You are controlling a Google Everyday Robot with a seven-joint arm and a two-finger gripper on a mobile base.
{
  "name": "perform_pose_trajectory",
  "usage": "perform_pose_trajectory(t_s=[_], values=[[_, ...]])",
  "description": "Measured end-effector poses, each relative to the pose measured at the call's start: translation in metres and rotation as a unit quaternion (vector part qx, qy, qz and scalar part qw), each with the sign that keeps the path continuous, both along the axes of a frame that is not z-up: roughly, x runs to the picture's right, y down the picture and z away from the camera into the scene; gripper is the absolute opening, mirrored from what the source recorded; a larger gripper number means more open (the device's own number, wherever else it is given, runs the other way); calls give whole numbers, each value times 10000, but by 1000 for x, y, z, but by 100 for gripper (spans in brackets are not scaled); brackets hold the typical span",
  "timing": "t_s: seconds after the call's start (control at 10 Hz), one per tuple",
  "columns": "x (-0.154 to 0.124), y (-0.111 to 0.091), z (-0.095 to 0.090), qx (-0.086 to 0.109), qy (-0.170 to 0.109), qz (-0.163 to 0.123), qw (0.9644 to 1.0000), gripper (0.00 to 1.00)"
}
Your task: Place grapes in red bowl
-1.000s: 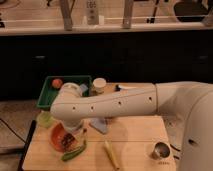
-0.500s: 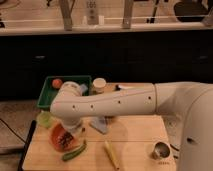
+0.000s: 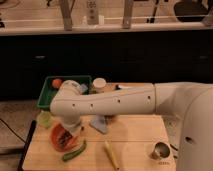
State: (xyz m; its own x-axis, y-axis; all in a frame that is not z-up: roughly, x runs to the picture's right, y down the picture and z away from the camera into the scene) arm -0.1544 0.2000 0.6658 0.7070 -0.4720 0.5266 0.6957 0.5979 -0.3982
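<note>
Across the camera view, a long white robot arm with small dark holes [image 3: 107, 102] reaches from the right to the left over a pale wooden bench [image 3: 132, 137]. Its rounded elbow bends down at the left, and the claw [image 3: 70, 134] hangs below it, right over the round orange-red bowl with the thick rim [image 3: 56, 136]. The claw's fingers are drawn together; whether they pinch anything cannot be made out, since the arm covers most of them. Against the bowl a dark lumpy patch [image 3: 62, 140] shows close to the claw, likely the bunch of dark reddish grapes, though it is too blurred to be sure.

Just in front of the bowl lies a long green vegetable [image 3: 74, 152], curved, its end close to the bowl's rim. To its right lies a thin yellow stick-like item [image 3: 111, 154], set at a slant. Near the bench's right front corner stands a small shiny metal cup [image 3: 160, 150].

Behind the arm sits a green rectangular tray [image 3: 46, 94] with a small red-orange round item [image 3: 57, 82] in its far corner. Beside the tray stands a jar with a pale lid [image 3: 98, 85]. A small pale-green cup [image 3: 45, 119] rests left of the bowl, near the bench edge. A blue-grey flat object [image 3: 98, 124] lies under the arm, right of the bowl.
</note>
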Motion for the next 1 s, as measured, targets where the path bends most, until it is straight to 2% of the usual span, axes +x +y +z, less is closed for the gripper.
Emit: perform_pose_trajectory(t_s=[1.0], values=[[-4,-12,7,7,-200,-73,9998,2]])
